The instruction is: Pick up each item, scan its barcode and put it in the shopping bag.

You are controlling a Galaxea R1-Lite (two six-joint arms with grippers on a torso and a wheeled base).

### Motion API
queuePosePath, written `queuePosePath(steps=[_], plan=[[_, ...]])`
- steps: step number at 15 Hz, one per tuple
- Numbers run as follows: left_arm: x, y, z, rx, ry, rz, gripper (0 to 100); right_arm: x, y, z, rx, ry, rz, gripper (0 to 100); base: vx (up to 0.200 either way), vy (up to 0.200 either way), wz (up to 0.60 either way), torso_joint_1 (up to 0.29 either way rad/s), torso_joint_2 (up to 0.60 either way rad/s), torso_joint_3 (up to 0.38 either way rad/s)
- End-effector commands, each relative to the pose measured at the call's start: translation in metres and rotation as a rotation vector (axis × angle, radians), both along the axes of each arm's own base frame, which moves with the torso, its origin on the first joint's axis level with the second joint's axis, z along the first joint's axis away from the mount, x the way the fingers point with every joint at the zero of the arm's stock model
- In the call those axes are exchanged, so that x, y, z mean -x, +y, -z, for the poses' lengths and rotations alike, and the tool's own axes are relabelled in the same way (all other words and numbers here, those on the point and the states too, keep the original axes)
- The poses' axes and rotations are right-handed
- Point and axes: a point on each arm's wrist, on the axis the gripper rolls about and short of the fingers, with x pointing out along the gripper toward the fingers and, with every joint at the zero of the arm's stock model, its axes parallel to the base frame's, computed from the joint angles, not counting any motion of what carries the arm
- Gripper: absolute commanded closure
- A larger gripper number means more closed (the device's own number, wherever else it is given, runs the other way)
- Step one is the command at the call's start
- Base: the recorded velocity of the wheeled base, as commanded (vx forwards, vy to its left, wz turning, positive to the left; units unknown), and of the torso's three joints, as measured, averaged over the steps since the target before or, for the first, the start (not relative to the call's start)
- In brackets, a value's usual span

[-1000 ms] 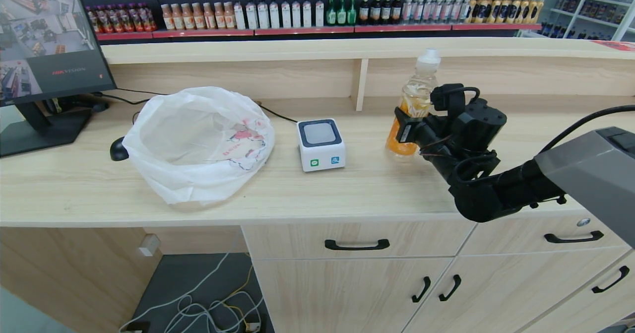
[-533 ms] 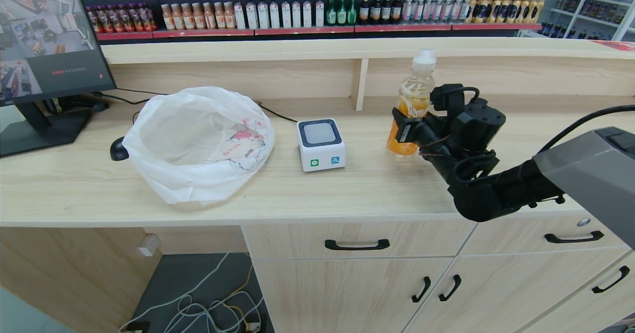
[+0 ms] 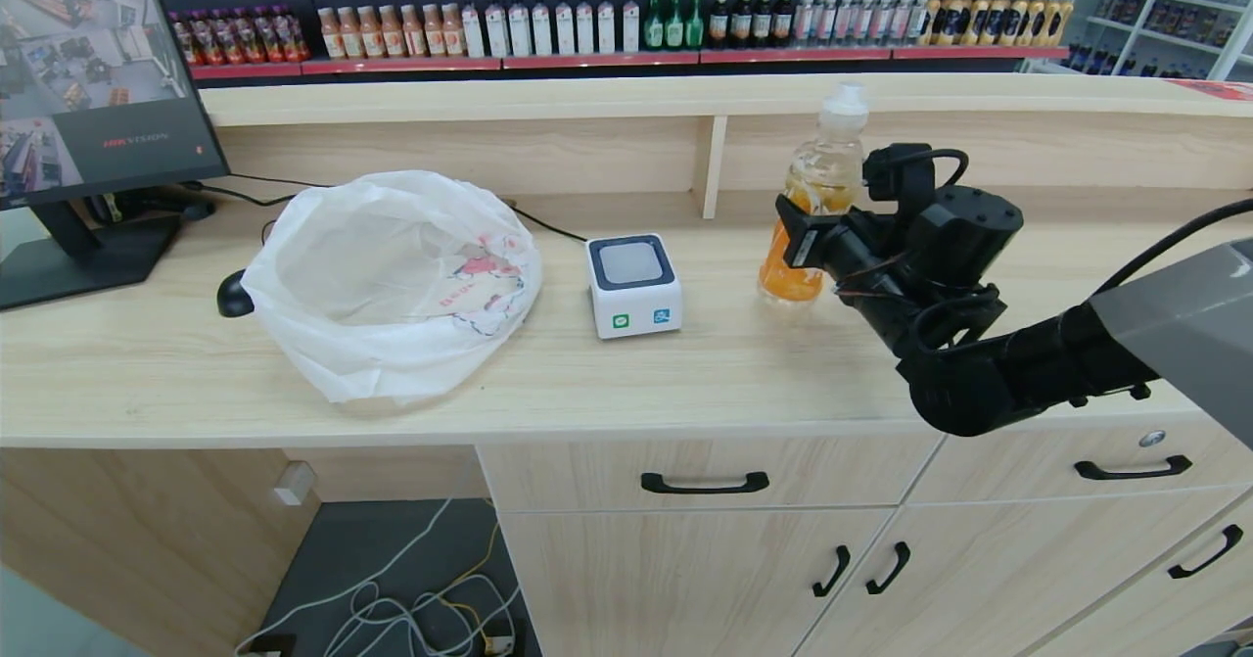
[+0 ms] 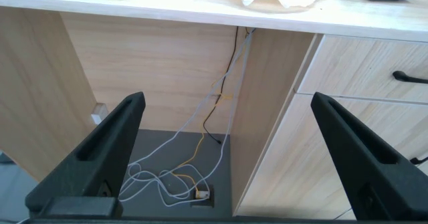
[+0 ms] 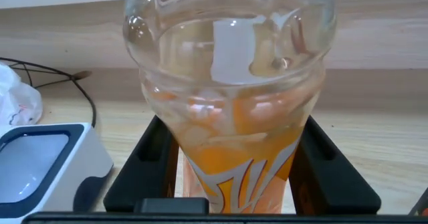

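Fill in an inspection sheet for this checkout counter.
Surface: wooden counter, level.
Job's things: orange-drink bottle upright, clamped by the right gripper; scanner at mid-counter; shopping bag open, to the scanner's left.
Clutter: mouse and monitor at the left end.
Grippers: right shut on the bottle; left gripper open, in front of the counter's edge.
Cables: black cable behind the bag; loose wires on the floor under the counter.
Surroundings: shelves of bottled goods behind; drawers below.

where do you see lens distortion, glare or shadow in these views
Head view: wide-angle bending, the long edges of the counter bow. Right wrist view: bright reflections on the clear upper part of the bottle, which warps the wood behind it. Left wrist view: the left gripper shows as dark shapes against the lit cabinet front, with shade below.
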Motion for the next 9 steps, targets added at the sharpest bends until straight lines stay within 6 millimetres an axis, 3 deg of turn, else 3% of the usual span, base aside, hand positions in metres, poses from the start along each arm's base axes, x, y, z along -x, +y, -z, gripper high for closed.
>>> queuePosePath(steps=[1,5,7,9], plan=[[0.000,0.000,0.000,0.001,0.000,-0.001,0,0.020,0.002,-0.016,-0.023,-0.015,-0.023,100,0.000,0.000,0.00,0.000,0.00,0.000],[0.000,0.000,0.000,0.001,0.000,-0.001,0,0.050,0.007,-0.036,-0.042,-0.034,-0.069,100,0.000,0.000,0.00,0.000,0.00,0.000],[0.000,0.000,0.000,0.001,0.000,-0.001,0,0.085,0.008,-0.049,-0.064,-0.033,-0.116,100,0.000,0.000,0.00,0.000,0.00,0.000],[0.000,0.000,0.000,0.001,0.000,-0.001,0,0.121,0.009,-0.049,-0.054,-0.009,-0.162,100,0.000,0.000,0.00,0.000,0.00,0.000]])
